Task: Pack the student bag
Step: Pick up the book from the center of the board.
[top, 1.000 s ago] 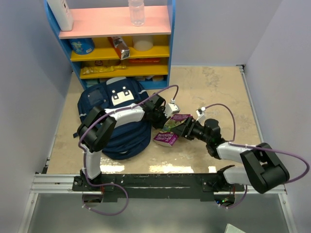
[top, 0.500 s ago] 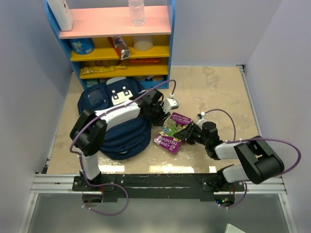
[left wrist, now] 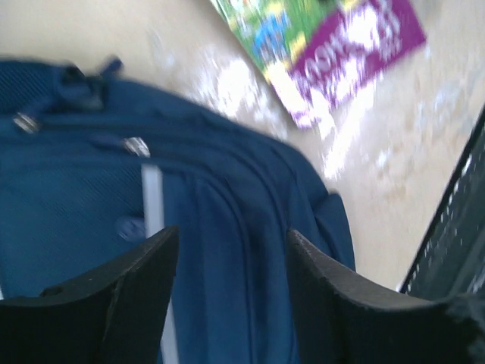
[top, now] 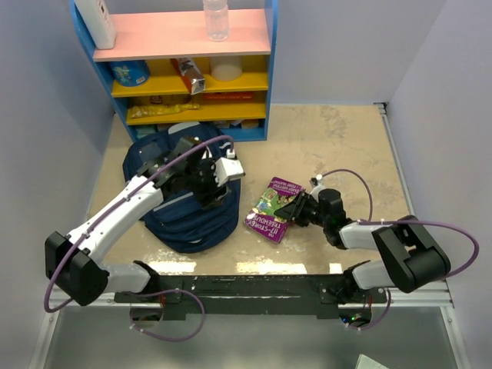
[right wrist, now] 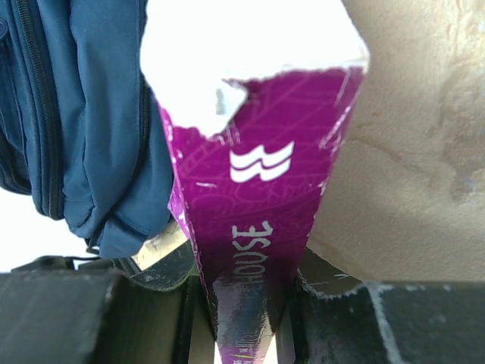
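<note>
Right jaws pinch the purple book [top: 269, 209] by its edge for carrying, just beside the student bag [top: 188, 223] on the bench [top: 330, 138], while our left jaws hang spread over it, probably to open it.

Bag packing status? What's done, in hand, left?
Done: nothing visibly packed; the purple book is outside the student bag, on the table to its right. In hand: right claw clamps the book's edge; left claw hovers open over the bag. Left: get the book inside.
</note>
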Controlling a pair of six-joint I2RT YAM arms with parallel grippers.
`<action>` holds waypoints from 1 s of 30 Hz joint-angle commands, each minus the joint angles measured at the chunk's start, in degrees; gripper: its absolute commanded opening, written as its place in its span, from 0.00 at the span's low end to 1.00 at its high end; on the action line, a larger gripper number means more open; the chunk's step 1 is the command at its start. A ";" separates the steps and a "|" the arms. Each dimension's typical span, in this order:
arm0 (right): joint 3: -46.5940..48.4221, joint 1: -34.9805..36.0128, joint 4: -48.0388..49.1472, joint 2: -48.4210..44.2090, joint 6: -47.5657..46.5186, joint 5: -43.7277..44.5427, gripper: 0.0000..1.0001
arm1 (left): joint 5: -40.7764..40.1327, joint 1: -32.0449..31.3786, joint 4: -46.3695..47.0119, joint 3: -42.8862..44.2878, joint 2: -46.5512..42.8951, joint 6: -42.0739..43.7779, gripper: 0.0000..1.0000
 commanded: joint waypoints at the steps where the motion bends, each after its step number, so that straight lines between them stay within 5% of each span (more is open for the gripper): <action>1: 3.12 -0.39 -0.25 -1.83 -2.45 -0.24 0.00 | -0.06 2.71 -5.23 -5.45 -3.74 7.70 0.70; 4: 4.17 -0.39 -2.62 -3.32 -3.16 -0.15 0.00 | 0.73 3.42 -7.52 -7.03 -4.62 9.56 0.83; 5: 4.70 -0.39 -2.98 -3.67 -3.33 -0.15 0.00 | 0.21 3.51 -7.26 -7.47 -4.80 9.74 0.96; 6: 4.96 -0.39 -3.42 -4.03 -3.42 -0.24 0.00 | -0.23 3.51 -6.65 -8.60 -5.50 9.56 1.00; 18: 5.41 -0.39 -3.95 -5.61 -3.16 -1.03 0.00 | -15.35 3.51 11.02 -15.56 -10.42 5.69 1.00; 20: 4.97 -0.31 -3.25 -5.52 -2.81 -1.47 0.00 | -15.44 3.51 10.67 -14.86 -9.81 5.78 0.94; 30: 4.09 -0.31 -3.50 -7.98 -2.89 -3.05 0.00 | -14.12 3.51 9.35 -11.43 -4.19 4.99 0.15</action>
